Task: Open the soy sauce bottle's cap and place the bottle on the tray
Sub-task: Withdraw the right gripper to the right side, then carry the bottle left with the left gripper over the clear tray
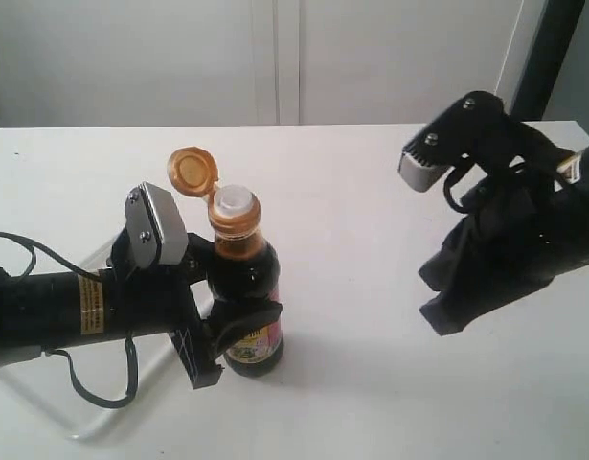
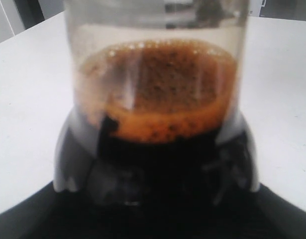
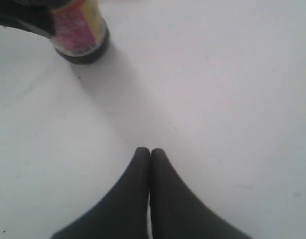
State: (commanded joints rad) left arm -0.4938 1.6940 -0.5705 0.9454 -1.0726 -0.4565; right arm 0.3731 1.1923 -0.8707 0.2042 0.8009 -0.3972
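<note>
The soy sauce bottle [image 1: 246, 268] stands upright on the white table, left of centre in the exterior view. My left gripper [image 1: 238, 335] is shut on its lower body, over the label. The orange-brown cap [image 1: 192, 171] is flipped open and leans back on its hinge, baring the white spout [image 1: 234, 200]. The left wrist view is filled by the bottle's glass and foamy dark liquid [image 2: 157, 89]. My right gripper [image 3: 151, 152] is shut and empty above bare table, well to the right of the bottle's base [image 3: 80, 35]. A faint translucent tray rim [image 1: 79, 433] shows under the left arm.
A white wall runs behind the table's far edge [image 1: 294, 125]. The left arm's black cable [image 1: 93, 393] loops over the table near the tray rim. The right arm [image 1: 505, 249] hangs over the table's right side.
</note>
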